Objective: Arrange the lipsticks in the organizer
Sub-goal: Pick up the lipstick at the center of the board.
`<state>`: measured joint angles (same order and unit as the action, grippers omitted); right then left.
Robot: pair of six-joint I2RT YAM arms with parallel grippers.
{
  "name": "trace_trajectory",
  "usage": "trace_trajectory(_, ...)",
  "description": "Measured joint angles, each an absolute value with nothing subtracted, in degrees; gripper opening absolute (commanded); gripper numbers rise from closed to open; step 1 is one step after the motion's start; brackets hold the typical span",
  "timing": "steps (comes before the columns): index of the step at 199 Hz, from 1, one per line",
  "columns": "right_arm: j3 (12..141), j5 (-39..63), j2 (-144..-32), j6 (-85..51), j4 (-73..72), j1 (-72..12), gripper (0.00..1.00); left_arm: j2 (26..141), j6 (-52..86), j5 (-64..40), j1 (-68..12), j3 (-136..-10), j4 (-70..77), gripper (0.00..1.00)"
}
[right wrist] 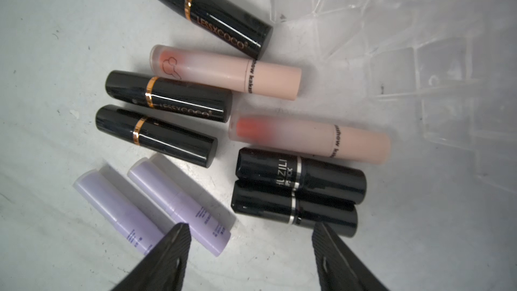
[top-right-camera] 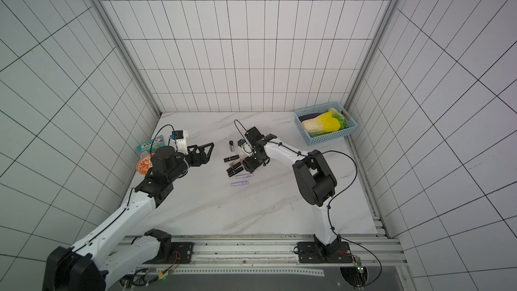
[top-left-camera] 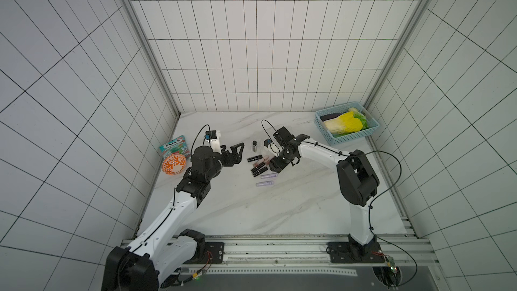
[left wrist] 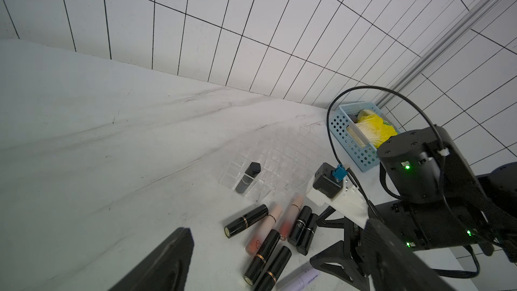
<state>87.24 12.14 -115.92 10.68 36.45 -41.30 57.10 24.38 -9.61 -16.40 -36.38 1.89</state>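
Organizer: clear tray of square slots on the counter, just behind the pile; we see one black lipstick upright in an edge slot.
Basket: light blue, far right corner; holds a yellow-white cabbage.
Loose lipsticks: we count nine lying flat. Three are black with gold bands, two are black with silver bands and touch side by side, two are pink tubes, and two are lilac tubes.
Writing: "LESSXCOCO" on the gold-banded ones; "UZILI" partly readable on one silver-banded; pink tubes' print only partly legible; lilac print too small.
Right claw: over the pile, fingers apart, nothing between them.
Left claw: spread wide, holding nothing, left of the pile.
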Motion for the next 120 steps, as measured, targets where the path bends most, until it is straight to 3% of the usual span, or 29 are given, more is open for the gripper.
trace_trajectory(120, 88.7, 16.8, -118.2, 10.9, 35.9, -38.9, 0.73, 58.2, 24.4, -10.8, -16.4, -36.4, 2.0, 0.93)
